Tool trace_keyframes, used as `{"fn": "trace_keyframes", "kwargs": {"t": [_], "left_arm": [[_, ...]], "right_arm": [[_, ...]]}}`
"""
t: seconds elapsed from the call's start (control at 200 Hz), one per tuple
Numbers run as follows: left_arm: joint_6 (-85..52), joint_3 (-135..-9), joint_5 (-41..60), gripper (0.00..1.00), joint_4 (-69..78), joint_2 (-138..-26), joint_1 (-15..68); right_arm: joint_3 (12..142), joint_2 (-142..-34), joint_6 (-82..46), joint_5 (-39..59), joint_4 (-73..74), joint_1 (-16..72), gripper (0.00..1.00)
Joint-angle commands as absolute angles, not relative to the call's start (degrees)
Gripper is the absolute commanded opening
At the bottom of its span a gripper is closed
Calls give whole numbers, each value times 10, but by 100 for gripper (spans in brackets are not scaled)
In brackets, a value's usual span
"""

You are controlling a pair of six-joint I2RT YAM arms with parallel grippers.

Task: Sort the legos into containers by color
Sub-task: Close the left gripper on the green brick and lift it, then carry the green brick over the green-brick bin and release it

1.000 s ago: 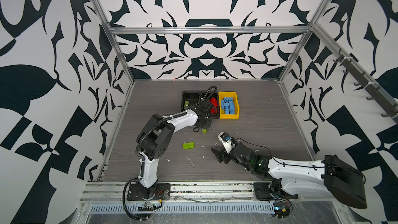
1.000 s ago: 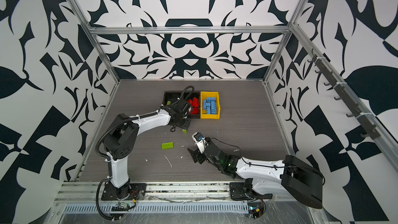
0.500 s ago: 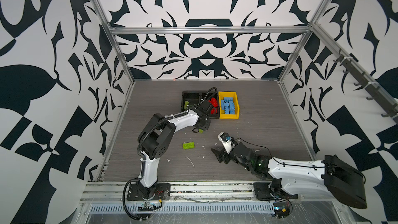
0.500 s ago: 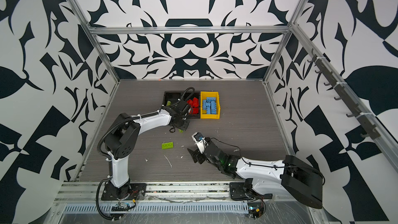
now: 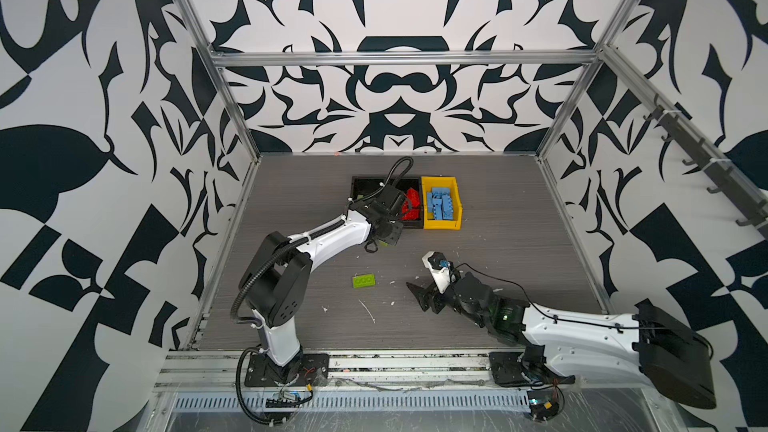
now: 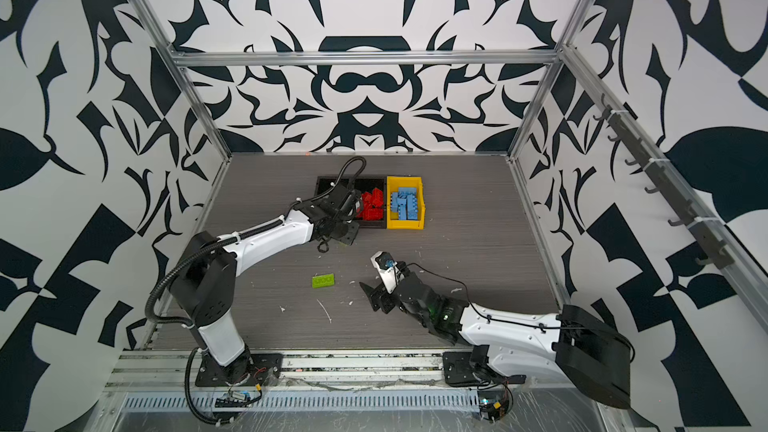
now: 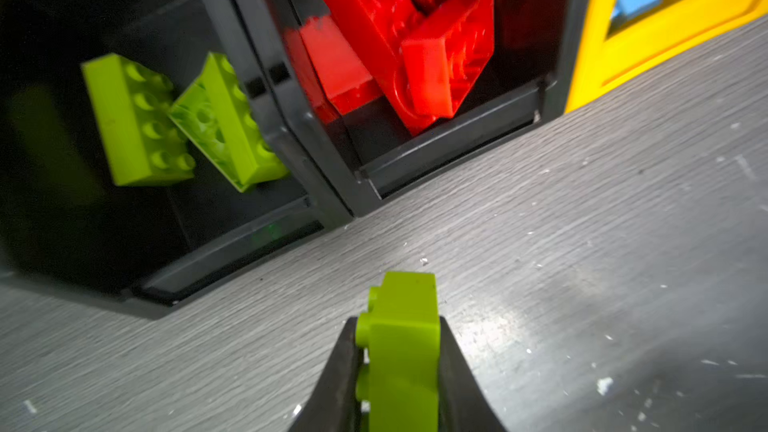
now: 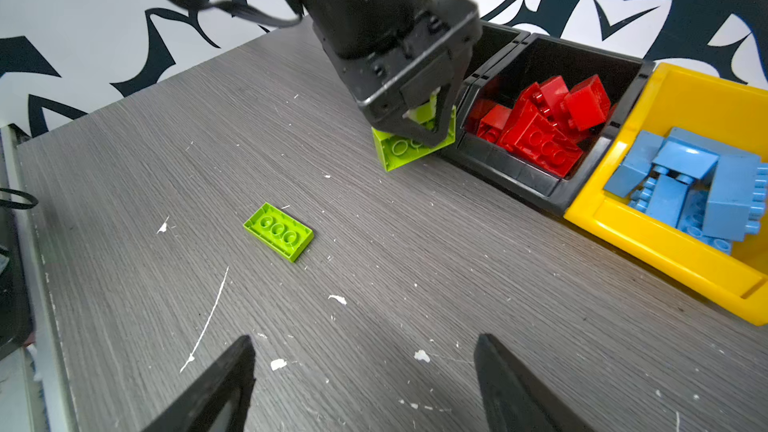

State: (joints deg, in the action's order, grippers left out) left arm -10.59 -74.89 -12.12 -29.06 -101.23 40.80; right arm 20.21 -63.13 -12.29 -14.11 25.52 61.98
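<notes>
My left gripper (image 7: 399,322) is shut on a lime green lego (image 7: 405,347), with a finger pressed on each side. In the right wrist view this lego (image 8: 399,151) hangs tilted, low over the table just in front of the joined black containers (image 8: 515,176). One black container (image 7: 232,251) holds two green legos (image 7: 137,118); its neighbour holds red legos (image 7: 415,47). The yellow container (image 5: 442,224) holds light blue legos (image 5: 440,203). A flat green lego (image 5: 364,280) lies loose on the table. My right gripper (image 8: 365,338) stands open and empty near it.
White scraps and a long white scratch (image 8: 208,317) mark the grey table. The left arm (image 5: 324,241) stretches across the table's left half. Patterned walls close in three sides, and a metal rail (image 5: 374,361) runs along the front edge.
The left gripper has shut on the green lego that lay in front of the black containers. The right arm has moved slightly.
</notes>
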Motion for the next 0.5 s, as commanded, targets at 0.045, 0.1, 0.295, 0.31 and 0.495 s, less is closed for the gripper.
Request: {"fn": "trace_keyframes", "kwargs": {"t": [0.045, 0.1, 0.295, 0.31, 0.495], "left_arm": [[-89, -794, -144, 22, -332, -995, 399], [-83, -801, -149, 22, -335, -990, 386], [-85, -796, -101, 22, -302, -978, 313], [-81, -799, -104, 21, -301, -980, 310], [-61, -852, -111, 22, -297, -1028, 299]], "right_arm": [[255, -682, -127, -142, 271, 620, 85], [247, -691, -125, -162, 296, 620, 86], [182, -665, -120, -159, 390, 620, 86], [182, -664, -120, -157, 388, 620, 86], [174, -642, -118, -162, 377, 620, 87]]}}
